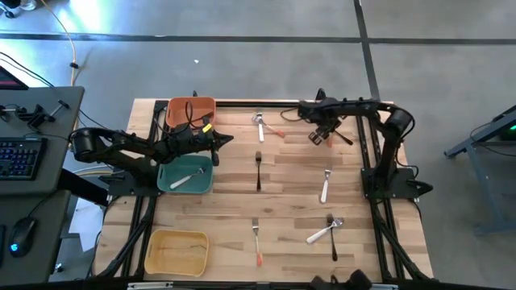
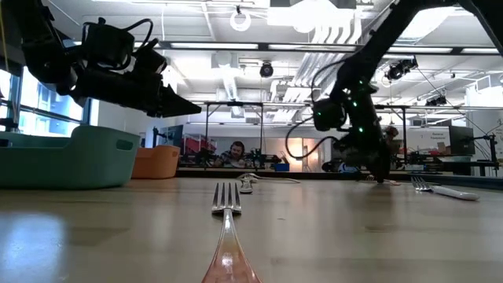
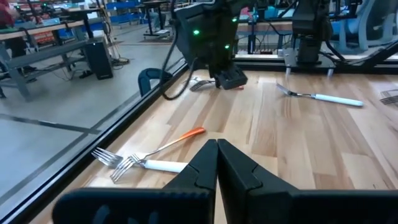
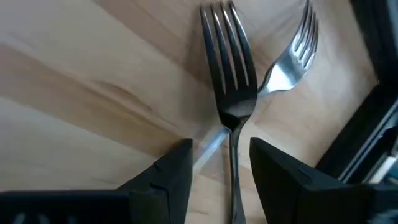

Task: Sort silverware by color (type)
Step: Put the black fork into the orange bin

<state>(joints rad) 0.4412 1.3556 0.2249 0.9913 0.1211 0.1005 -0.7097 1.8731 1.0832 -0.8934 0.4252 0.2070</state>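
My right gripper (image 1: 321, 134) is low over the table's far right part, open. In the right wrist view its fingers (image 4: 168, 174) stand on either side of a black fork's neck (image 4: 231, 134) without touching it. That fork lies across a silver-headed fork (image 4: 291, 53). My left gripper (image 1: 219, 138) is shut on nothing, raised (image 2: 179, 102) above the teal bin's far right corner. A white-handled piece (image 1: 187, 177) lies in the teal bin (image 1: 165, 184). More silverware lies flat on the table: a white and an orange fork (image 1: 262, 125), a black fork (image 1: 258, 169), a white fork (image 1: 325, 185).
An orange bin (image 1: 191, 111) stands at the far left and a yellow bin (image 1: 176, 251) at the near left. Near the front edge lie an orange-handled fork (image 1: 256, 240), a white spoon (image 1: 321, 234) and a black fork (image 1: 333, 240). Black frame rails run along the table's sides.
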